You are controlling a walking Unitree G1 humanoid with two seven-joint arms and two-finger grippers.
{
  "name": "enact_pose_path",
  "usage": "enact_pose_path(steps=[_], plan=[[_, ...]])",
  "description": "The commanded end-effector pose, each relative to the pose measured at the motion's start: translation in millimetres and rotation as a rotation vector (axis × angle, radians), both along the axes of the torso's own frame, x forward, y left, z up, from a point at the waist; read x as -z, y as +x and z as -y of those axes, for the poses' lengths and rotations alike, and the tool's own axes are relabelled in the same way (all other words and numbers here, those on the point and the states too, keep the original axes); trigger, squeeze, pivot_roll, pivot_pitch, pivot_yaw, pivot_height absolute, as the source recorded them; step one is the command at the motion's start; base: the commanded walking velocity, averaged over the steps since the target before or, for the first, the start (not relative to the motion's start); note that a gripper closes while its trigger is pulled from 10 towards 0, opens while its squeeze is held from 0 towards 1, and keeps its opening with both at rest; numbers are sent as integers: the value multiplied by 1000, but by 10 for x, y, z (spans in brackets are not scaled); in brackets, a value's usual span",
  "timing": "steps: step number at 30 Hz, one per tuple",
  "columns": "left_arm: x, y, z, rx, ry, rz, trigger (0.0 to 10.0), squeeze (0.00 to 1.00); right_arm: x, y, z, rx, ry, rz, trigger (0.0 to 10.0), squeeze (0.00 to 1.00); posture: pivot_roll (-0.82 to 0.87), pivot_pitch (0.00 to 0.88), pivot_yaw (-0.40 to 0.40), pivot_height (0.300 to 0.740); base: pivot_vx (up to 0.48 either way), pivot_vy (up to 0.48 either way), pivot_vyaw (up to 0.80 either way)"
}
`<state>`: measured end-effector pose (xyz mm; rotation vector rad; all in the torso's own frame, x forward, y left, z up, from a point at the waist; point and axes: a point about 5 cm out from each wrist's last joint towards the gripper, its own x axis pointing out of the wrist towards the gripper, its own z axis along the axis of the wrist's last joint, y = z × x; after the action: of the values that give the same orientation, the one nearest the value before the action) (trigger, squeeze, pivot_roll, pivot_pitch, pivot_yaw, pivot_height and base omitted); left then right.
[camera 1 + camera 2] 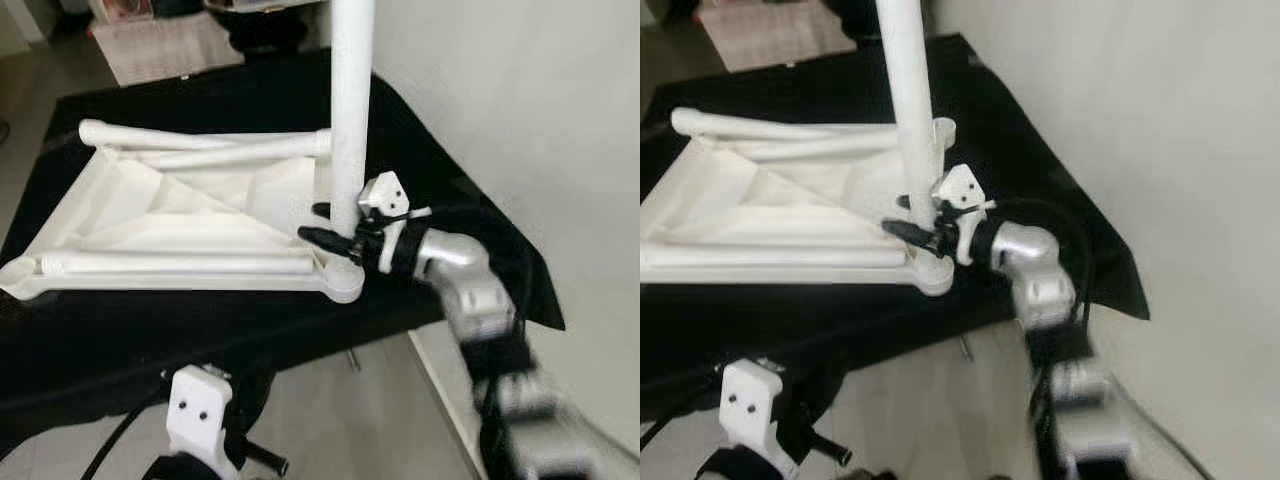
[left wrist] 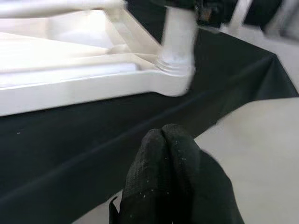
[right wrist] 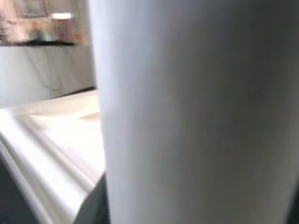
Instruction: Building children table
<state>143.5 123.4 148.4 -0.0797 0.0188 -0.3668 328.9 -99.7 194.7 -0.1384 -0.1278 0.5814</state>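
- Workpiece position: the white tabletop (image 1: 170, 215) lies upside down on a bench draped in black cloth (image 1: 250, 330). Three loose legs (image 1: 190, 265) lie flat across its underside. A fourth, upright leg (image 1: 350, 110) stands in the corner socket (image 1: 343, 277) nearest the robot's right side.
- Right hand (image 1: 335, 228): clamped around the upright leg just above the socket, one black finger on each side of the tube. In the right wrist view the leg (image 3: 187, 112) is pressed close against the lens, consistent with a tight grasp.
- Left hand (image 2: 163, 140): fingers pressed together, holding nothing, hovering near the bench edge and well apart from the tabletop.
- Risk, incomplete seating: the frames cannot confirm that the leg is fully home in the socket. If released early, the leg may lean or topple onto the tabletop.
- Risk, off-axis load: the grasp is low on the tube. A push or twist that is not straight along the leg could jam it in the socket.
- Risk, workpiece shift: the socket corner sits near the bench edge, and the tabletop is not braced by the left hand. A sideways force from the right hand could slide the tabletop on the cloth, possibly over the edge.
- Risk, loose parts: movement of the tabletop could roll the three lying legs off it.
- Risk, cloth drag: the drape hangs freely at the edge and could be pulled by the right arm (image 1: 480, 300), which lies just beside it.
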Motion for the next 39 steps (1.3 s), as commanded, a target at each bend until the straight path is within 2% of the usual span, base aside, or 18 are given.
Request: enact_pose_path(steps=[1, 2, 3, 8, 9, 13, 14, 17, 18, 19, 20, 22, 25, 26, 28, 30, 34, 39], plan=[[54, 3, -35, -6, 15, -22, 10000, 0, 151, -147, 121, 152, -66, -47, 0, 0, 31, 166, 32, 740, 0, 0, 0], [54, 3, -35, -6, 15, -22, 10000, 0, 151, -147, 121, 152, -66, -47, 0, 0, 31, 166, 32, 740, 0, 0, 0], [72, 49, -45, -1, 21, -22, 10000, 0, 159, -277, -78, 127, -68, -22, 0, 0, 25, 140, 46, 740, 0, 0, 0], [87, 86, -45, 4, 25, -22, 10000, 0, 179, -237, -202, 72, -85, -17, 0, 0, 32, 132, 37, 740, 0, 0, 0], [87, 88, -48, -1, 27, -19, 10000, 0, 178, -231, -225, 60, -84, -25, 10000, 0, 32, 131, 36, 740, 0, 0, 0], [84, 87, -51, -12, 31, -15, 10000, 0, 96, -227, -303, -31, -22, -5, 10000, 0, 31, 134, 36, 740, 0, 0, 0], [83, 85, -49, -12, 31, -14, 10000, 0, 47, -257, -343, -86, -20, 9, 10000, 655, 31, 137, 34, 740, 0, 0, 0], [83, 84, -48, -12, 30, -13, 10000, 0, 18, -281, -369, -121, -23, 17, 10000, 655, 31, 137, 34, 740, 0, 0, 0], [80, 81, -46, -10, 29, -13, 10000, 0, -46, -278, -385, -207, -7, 23, 10000, 1000, 31, 139, 33, 740, 0, 0, 0], [78, 77, -45, -9, 27, -13, 10000, 0, -119, -274, -389, -299, 3, 26, 10000, 1000, 30, 142, 34, 740, 0, 0, 0], [78, 77, -45, -9, 27, -13, 10000, 0, -119, -274, -389, -299, 3, 26, 10000, 1000, 30, 142, 34, 740, 0, 0, 0], [69, 59, -40, -7, 24, -12, 10000, 0, -201, -211, -328, -511, -90, 49, 10000, 1000, 36, 149, 34, 740, 0, 0, 0], [66, 54, -38, -6, 23, -12, 10000, 0, -209, -200, -303, -577, -133, 50, 10000, 1000, 37, 150, 34, 740, 0, 0, 0], [62, 53, -38, -6, 22, -13, 10000, 0, -208, -177, -268, -671, -191, 44, 10000, 0, 43, 156, 33, 740, 0, 0, 0], [62, 53, -38, -6, 22, -13, 10000, 0, -208, -177, -268, -671, -191, 44, 10000, 0, 43, 156, 33, 740, 0, 0, 0], [51, 51, -39, -8, 20, -14, 10000, 0, -241, -83, -211, -802, -224, -10, 10000, 0, 49, 164, 34, 740, 0, 0, 0], [46, 49, -39, -8, 20, -14, 10000, 0, -261, -47, -192, -833, -231, -23, 10000, 0, 52, 167, 35, 740, 0, 0, 0], [34, 20, -34, -4, 18, -20, 10000, 0, -284, 48, -198, -947, -229, -90, 9843, 0, 65, 180, 37, 740, 0, 0, 0]])
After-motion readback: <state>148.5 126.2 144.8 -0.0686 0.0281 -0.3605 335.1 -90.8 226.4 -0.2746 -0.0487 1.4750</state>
